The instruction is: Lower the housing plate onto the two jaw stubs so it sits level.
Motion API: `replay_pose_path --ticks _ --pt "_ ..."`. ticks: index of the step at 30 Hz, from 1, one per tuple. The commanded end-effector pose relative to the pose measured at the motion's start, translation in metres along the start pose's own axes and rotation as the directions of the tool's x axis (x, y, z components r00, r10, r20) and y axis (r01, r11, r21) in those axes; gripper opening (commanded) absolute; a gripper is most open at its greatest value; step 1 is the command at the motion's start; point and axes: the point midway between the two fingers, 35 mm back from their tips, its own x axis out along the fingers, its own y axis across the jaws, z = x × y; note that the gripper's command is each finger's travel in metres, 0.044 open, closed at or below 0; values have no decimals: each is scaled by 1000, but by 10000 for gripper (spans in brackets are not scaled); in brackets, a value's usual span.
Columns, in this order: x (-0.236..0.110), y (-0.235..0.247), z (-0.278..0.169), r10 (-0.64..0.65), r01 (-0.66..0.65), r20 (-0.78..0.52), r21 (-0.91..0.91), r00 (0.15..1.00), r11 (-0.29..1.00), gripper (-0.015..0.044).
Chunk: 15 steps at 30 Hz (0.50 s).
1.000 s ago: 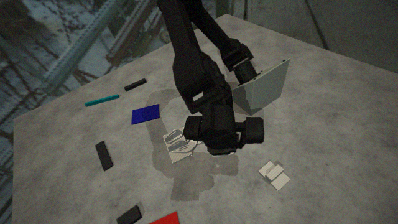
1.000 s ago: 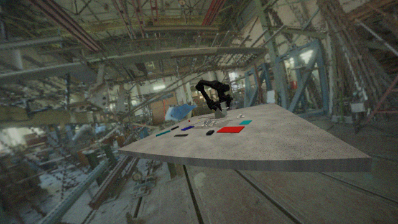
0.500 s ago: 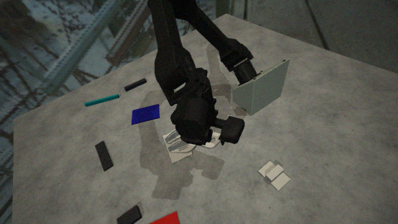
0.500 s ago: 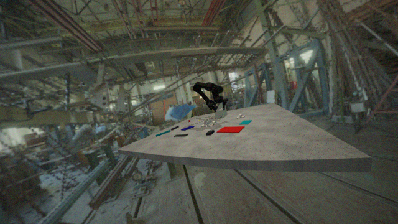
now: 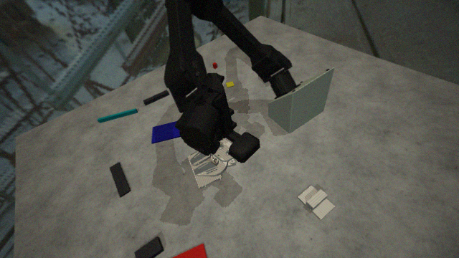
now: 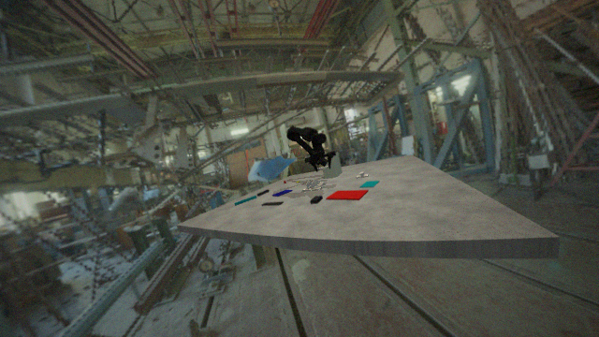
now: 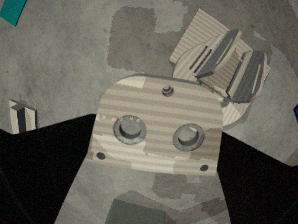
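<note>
On your desk (image 5: 358,143) (image 6: 398,220), the stepped block (image 5: 317,201) (image 6: 362,175) (image 7: 23,117) lies right of the jaw assembly (image 5: 206,168) (image 6: 313,185) (image 7: 220,65) in the top view.

Two o'clock, tabletop: upright grey-green panel (image 5: 305,102) (image 6: 332,167)
Nine o'clock: flat blue rectangle (image 5: 165,132) (image 6: 282,193)
Six o'clock: flat red rectangle (image 5: 193,252) (image 6: 347,195)

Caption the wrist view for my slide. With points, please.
The gripper (image 7: 156,129) holds the ribbed housing plate (image 7: 160,112) between its black fingers, the jaw assembly (image 7: 220,67) partly visible beyond its rounded edge.
</note>
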Motion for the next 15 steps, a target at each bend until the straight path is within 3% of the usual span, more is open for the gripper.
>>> replay_pose_path --ticks 1,15 --pt "2 -13 -1 -10 10 -1 81 1000 997 351" --pt "9 -57 -8 -32 34 -12 355 999 934 351"
